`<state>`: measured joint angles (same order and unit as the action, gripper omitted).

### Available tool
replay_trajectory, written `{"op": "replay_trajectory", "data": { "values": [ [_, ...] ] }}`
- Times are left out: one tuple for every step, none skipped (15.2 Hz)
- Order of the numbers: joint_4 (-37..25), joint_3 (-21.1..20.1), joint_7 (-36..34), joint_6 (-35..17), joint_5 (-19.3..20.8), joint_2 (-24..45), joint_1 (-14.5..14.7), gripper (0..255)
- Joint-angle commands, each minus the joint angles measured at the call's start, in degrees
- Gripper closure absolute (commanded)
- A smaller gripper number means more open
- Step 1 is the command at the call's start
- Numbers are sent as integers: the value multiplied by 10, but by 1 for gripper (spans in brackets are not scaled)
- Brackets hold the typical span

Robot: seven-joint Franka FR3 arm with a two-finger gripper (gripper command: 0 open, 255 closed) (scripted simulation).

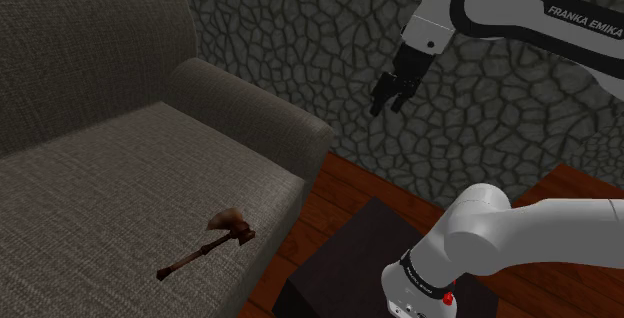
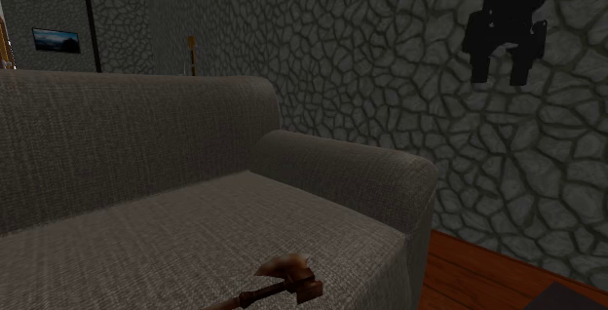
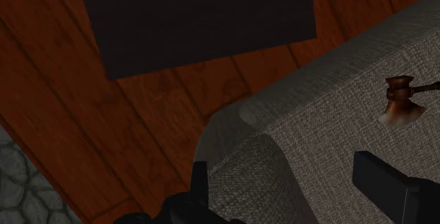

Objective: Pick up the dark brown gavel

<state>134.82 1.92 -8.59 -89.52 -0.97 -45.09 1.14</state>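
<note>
Your pincer (image 1: 393,94): open, empty, hanging high. Gavel (image 1: 207,247) lies well below on sofa (image 1: 100,166) seat, handle pointing away fr. pincer.

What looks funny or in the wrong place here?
The brown gavel is the odd thing: it lies flat on the grey sofa seat, near the front edge by the armrest, an unusual spot for a gavel. Nothing looks spilled or broken. The open gripper hangs high up, well apart from it.
</note>
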Motion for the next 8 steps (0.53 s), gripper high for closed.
{"op": "replay_trajectory", "data": {
  "values": [
    [0, 0, 0, 0, 0, 0, 0, 0],
    [9, -10, -9, -12, -6, 3, 5, 0],
    [18, -21, -17, -23, -13, 7, 9, 0],
    [26, -31, -26, -35, -19, 11, 14, 0],
    [34, -41, -35, -48, -25, 16, 19, 0],
    [41, -52, -43, -60, -31, 22, 24, 0],
    [47, -62, -52, -73, -38, 29, 29, 0],
    [53, -73, -60, -85, -43, 36, 34, 0]
  ]
}}
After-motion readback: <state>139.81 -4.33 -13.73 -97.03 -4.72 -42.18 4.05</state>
